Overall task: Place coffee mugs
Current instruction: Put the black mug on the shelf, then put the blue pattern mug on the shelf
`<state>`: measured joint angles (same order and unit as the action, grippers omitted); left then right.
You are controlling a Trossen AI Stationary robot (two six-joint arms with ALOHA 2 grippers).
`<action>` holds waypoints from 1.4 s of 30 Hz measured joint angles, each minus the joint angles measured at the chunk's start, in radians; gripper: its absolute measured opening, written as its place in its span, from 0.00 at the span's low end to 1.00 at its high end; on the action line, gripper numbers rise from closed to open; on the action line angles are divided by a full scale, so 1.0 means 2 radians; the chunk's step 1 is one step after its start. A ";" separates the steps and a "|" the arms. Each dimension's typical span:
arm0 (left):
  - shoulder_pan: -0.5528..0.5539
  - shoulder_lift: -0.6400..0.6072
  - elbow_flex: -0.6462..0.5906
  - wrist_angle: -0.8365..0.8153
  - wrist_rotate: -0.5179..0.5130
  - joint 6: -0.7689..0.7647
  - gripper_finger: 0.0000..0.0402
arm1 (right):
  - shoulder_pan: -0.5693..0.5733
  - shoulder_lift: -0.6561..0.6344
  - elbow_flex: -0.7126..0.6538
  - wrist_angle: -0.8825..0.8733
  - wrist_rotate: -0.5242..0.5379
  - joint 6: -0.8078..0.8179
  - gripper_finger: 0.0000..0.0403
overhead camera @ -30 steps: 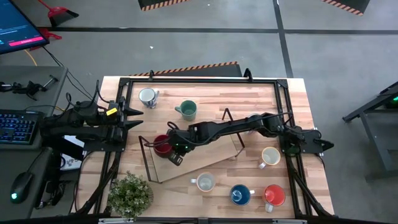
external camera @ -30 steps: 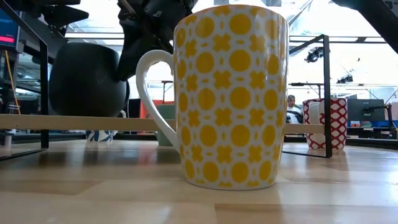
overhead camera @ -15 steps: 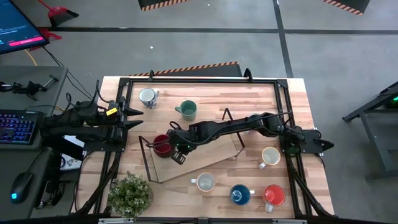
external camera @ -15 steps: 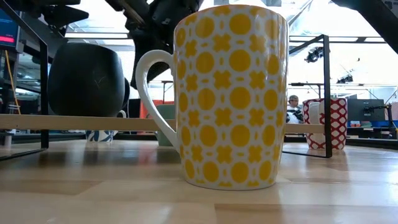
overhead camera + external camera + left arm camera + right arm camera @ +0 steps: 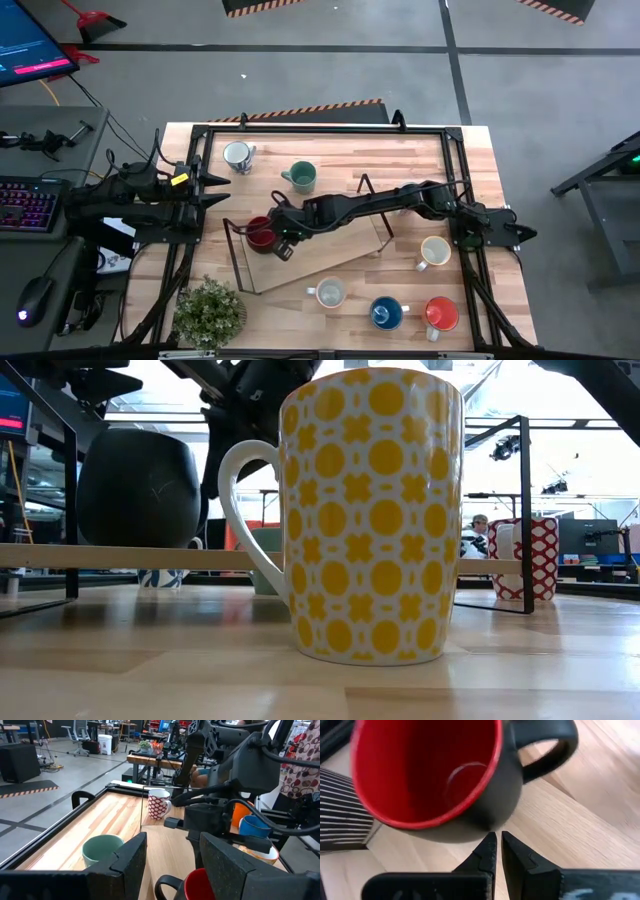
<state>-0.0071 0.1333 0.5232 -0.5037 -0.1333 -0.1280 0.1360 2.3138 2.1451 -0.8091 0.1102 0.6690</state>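
A dark red mug (image 5: 260,233), black outside and red inside, stands upright by its base on the left end of a raised wooden shelf (image 5: 120,556). My right gripper (image 5: 284,248) reaches in from the table's right and slants down, shut, its fingertips (image 5: 492,842) right at the mug's outer wall (image 5: 485,822), under the handle (image 5: 547,750). My left gripper (image 5: 172,865) waits open at the table's left edge (image 5: 215,185). The other mugs stand apart: teal-green (image 5: 300,177), patterned white (image 5: 238,155), yellow-patterned (image 5: 370,510), blue (image 5: 386,313), orange (image 5: 440,313). My right gripper's shut fingertips stand against or just short of the dark red mug's outer wall, below its handle, coming slanting down from the middle of the table's right side. I cannot tell whether they touch it. The mug stays upright on the shelf.
A black tube frame (image 5: 320,130) runs around the table top. The shelf's black legs (image 5: 383,230) stand mid-table. A potted plant (image 5: 210,312) sits at the near left corner. A cream mug (image 5: 434,250) stands by the right arm's base.
My right gripper has turned a little at the wrist, so its shut fingers have swung slightly toward the table's far edge beside the dark red mug. The mug keeps its place on the shelf.
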 joint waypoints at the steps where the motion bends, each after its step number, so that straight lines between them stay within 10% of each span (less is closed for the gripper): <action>1: 0.000 0.000 0.000 0.000 0.000 0.000 0.43 | 0.000 0.000 0.000 0.004 -0.002 -0.003 0.03; 29: 0.000 0.000 0.000 0.000 0.000 0.001 0.43 | 0.000 -0.003 0.000 0.033 -0.085 -0.035 0.03; 42: 0.000 0.000 0.000 -0.014 -0.001 0.010 0.43 | -0.006 -0.127 0.000 -0.236 0.037 -0.074 0.03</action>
<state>-0.0071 0.1333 0.5232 -0.5326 -0.1344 -0.1074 0.1241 2.0596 2.1456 -1.2801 0.1850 0.5210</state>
